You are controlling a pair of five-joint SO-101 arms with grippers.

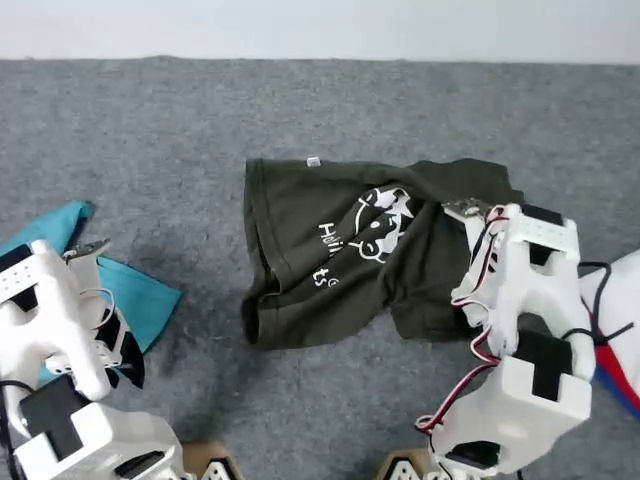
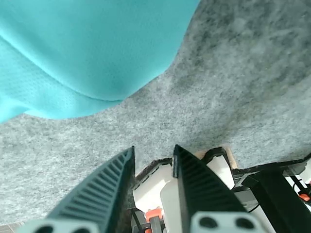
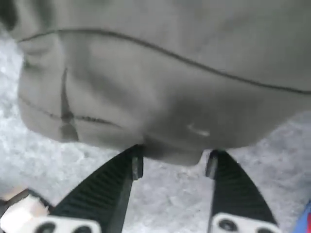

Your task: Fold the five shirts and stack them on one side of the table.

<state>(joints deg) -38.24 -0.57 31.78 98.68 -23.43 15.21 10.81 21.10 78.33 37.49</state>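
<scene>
1. The teal shirt (image 1: 140, 290) lies crumpled on the grey table (image 1: 200, 120). Its rounded edge sits ahead of the left jaws, clear of their tips.
2. The left gripper (image 2: 153, 150) holds nothing. Its jaws stand a little apart, with bare felt beyond the gap.
3. The dark green shirt (image 1: 340, 250) is spread print-up and unfolded, well apart from the left jaws. Its near right edge reaches the right jaws.
4. The right gripper (image 3: 175, 159) has its jaws partly open and closing. The shirt's edge lies just ahead of the tips and dips slightly into the gap, and nothing is pinched yet.
5. The step in hand appears to be taking that edge to fold it across. To do it well, one jaw should probably slide under the fabric and the other come down on top. The jaws should close on every layer before any lift. The edge should then travel low and slowly, so the rest of the shirt stays flat rather than dragging.
6. A white, red and blue cloth (image 1: 620, 340), perhaps another shirt, lies behind the right jaws beside that arm.
</scene>
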